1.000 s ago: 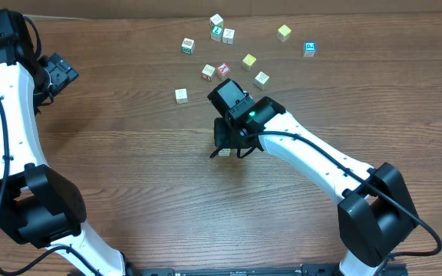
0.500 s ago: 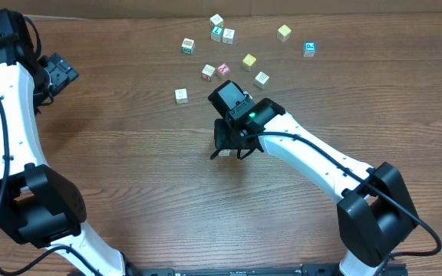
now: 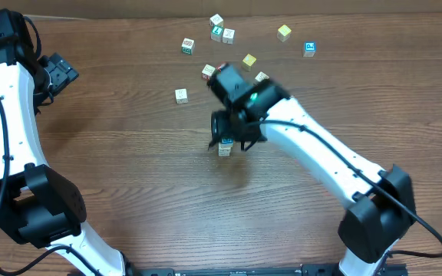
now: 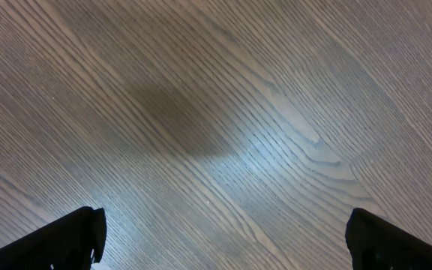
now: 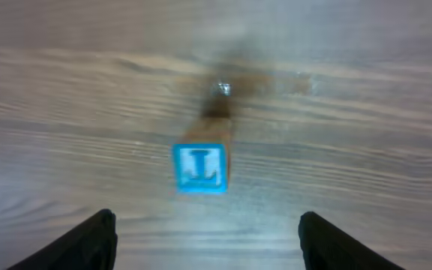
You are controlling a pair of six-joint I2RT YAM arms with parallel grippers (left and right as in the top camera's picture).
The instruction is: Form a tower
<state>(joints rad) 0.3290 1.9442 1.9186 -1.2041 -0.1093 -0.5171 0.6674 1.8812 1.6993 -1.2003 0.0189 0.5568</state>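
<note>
The tower [image 3: 225, 147] stands mid-table as a short one-cube-wide column of pale wooden cubes. In the right wrist view I look down on the tower [image 5: 200, 169]; its top face is blue with a printed letter. My right gripper [image 3: 227, 133] hovers above it, blurred by motion. The right gripper [image 5: 205, 241] is open, its dark fingers spread wide on either side and clear of the cubes. My left gripper [image 3: 57, 73] is at the far left of the table. In its wrist view the left gripper [image 4: 223, 236] is open over bare wood.
Several loose letter cubes lie scattered at the back of the table, among them a pale one [image 3: 181, 95], a green one [image 3: 188, 46], a yellow one [image 3: 284, 31] and a blue one [image 3: 309, 49]. The right arm [image 3: 321, 157] crosses the table from the front right.
My right gripper has opened and lifted away from the tower, moving toward the back of the table. The column is left standing alone. The left arm has not moved.
</note>
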